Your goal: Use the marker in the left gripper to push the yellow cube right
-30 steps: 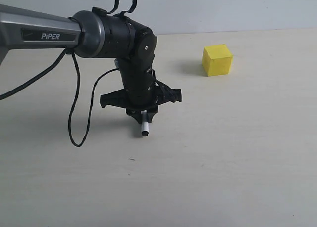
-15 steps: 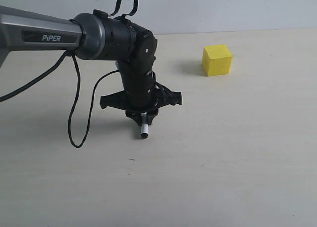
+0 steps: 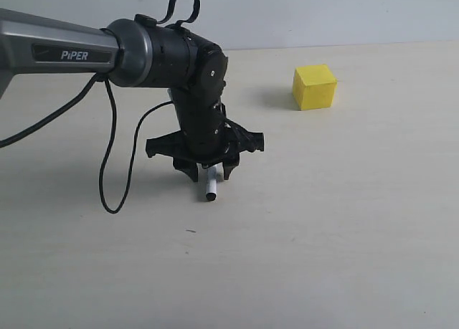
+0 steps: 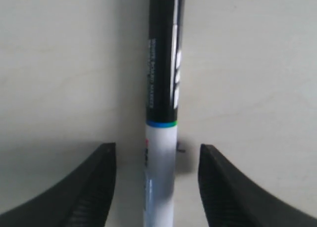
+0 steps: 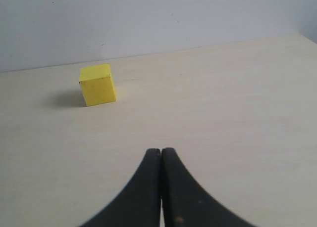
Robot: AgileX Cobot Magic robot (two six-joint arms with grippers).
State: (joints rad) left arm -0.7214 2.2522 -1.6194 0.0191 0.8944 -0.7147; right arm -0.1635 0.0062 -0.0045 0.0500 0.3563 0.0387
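Note:
The marker [image 3: 210,188] lies on the table under my left gripper [image 3: 209,175], its white barrel and black end tip sticking out toward the front. In the left wrist view the marker [image 4: 160,177] runs between the two black fingers [image 4: 94,187] with a gap on each side. The left gripper [image 4: 156,148] is open and touches nothing. The yellow cube [image 3: 314,87] stands well to the right and further back, apart from the marker. My right gripper [image 5: 161,151] is shut on nothing, with the yellow cube [image 5: 97,84] ahead of it.
A black cable [image 3: 107,164] loops down from the PiPER arm [image 3: 72,53] onto the pale wooden table [image 3: 344,221]. A plain wall [image 3: 323,13] closes the far edge behind the cube.
My left gripper's fingers have spread apart and let go of the marker, which now rests a touch lower on the table. The cube has not moved.

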